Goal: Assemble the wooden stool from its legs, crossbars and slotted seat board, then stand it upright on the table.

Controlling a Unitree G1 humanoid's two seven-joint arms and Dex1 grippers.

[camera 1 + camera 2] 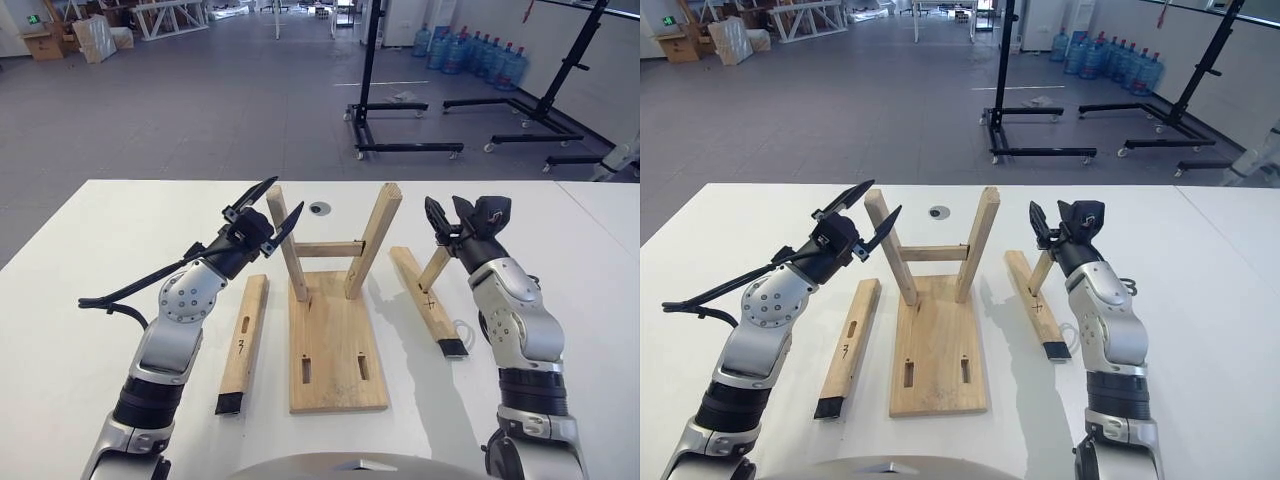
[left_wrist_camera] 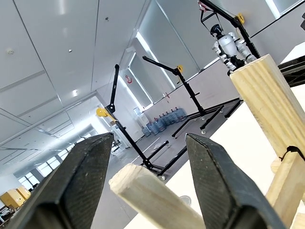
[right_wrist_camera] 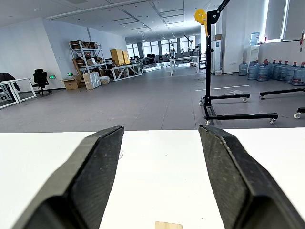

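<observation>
Stool seat board (image 1: 335, 350) lies flat on the tabletop (image 1: 580, 300), with a leg pair (image 1: 373, 240) and crossbar (image 1: 328, 249) standing in its far slots. Left end effector (image 1: 288, 193), spread wide, straddles the leg top at the board's left. Right end effector (image 1: 446, 208), also spread, hovers by the loose leg (image 1: 425, 295) right of the board. The danger: a skewed squeeze could lever that frame out of its slots.

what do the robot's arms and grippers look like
The left arm and right arm have rounded silver-grey shells with black bands lower down. A black cable loops off the left arm. The left gripper and right gripper each have two matte black tapering fingers.
</observation>
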